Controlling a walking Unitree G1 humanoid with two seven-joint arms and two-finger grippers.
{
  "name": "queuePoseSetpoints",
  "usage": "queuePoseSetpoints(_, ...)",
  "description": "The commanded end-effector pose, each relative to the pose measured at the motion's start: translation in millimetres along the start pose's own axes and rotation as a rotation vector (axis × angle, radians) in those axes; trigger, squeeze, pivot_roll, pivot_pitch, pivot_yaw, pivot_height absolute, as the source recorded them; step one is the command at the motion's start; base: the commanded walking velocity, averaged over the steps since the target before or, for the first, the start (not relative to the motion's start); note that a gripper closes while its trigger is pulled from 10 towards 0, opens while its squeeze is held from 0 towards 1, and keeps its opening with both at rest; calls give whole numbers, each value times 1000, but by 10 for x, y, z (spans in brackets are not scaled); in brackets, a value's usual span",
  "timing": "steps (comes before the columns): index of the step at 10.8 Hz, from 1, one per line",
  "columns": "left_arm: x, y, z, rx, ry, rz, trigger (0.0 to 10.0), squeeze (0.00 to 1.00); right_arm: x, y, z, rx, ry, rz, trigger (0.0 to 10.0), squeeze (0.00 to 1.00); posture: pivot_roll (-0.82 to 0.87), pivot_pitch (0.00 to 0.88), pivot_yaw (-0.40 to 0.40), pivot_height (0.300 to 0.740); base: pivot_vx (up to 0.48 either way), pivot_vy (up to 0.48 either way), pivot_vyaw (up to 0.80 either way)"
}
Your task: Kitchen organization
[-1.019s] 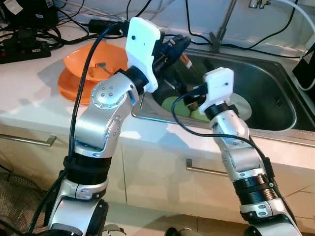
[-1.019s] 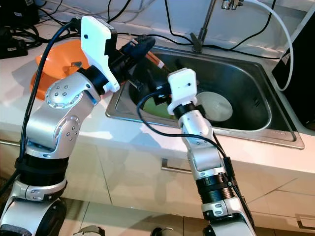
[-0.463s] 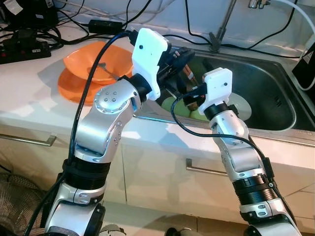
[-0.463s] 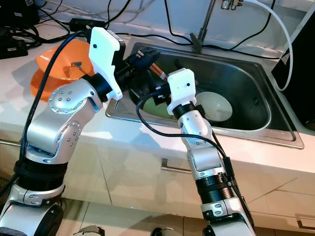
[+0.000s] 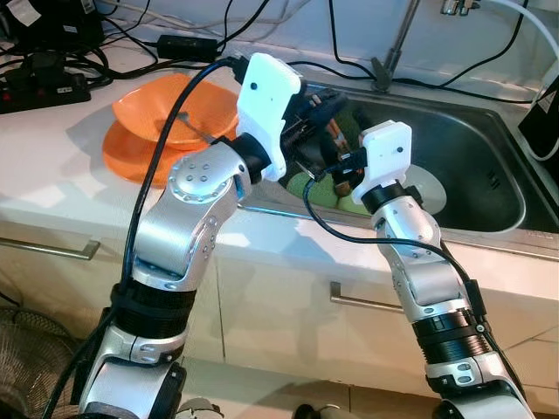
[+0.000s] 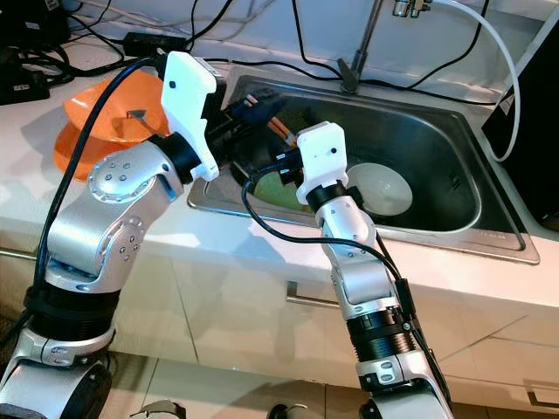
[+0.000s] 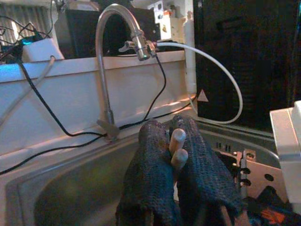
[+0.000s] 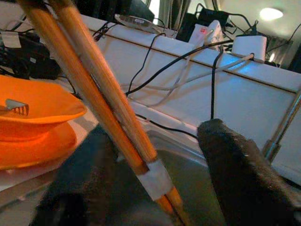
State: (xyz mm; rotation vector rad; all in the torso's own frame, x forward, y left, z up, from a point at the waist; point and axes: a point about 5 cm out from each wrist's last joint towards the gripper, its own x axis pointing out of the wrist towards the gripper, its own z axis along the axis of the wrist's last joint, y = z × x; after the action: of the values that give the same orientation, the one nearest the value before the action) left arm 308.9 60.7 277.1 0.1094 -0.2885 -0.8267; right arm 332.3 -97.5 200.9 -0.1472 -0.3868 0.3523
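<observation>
Two chopsticks [image 7: 177, 147] between left gripper's [image 7: 171, 155] fingers [image 7: 149, 160].

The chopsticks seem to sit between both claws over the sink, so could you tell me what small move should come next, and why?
Probably close the right claw on the chopsticks: they pass between its open fingers, while the left claw grips their ends above the sink.

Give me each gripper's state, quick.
Left gripper: shut on the chopsticks, over the sink.
Right gripper: open, fingers either side of the chopsticks, not clamped.
</observation>
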Motion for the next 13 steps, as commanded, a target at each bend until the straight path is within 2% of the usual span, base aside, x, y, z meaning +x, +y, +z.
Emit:
queuePoseSetpoints(1, 2, -51, 0, -9, 5, -24, 10000, 0, -13, -44, -29, -2, 12, -22, 0, 0, 4, 56, -89, 740, 0, 0, 0)
queuePoseSetpoints(9, 7, -33, -10, 11, 16, -6, 10000, 0, -13, -63, -33, -10, 15, -26, 0, 0, 0, 71, -89, 740, 0, 0, 0)
queuePoseSetpoints(10, 8, -7, -12, 15, 13, 18, 10000, 1000, -12, -68, -34, -12, 16, -28, 0, 0, 0, 72, -89, 740, 0, 0, 0)
queuePoseSetpoints(13, 5, 33, 5, 13, 4, 37, 10000, 1000, -4, -91, -59, -19, 26, -36, 0, 0, 2, 74, -94, 740, 0, 0, 0)
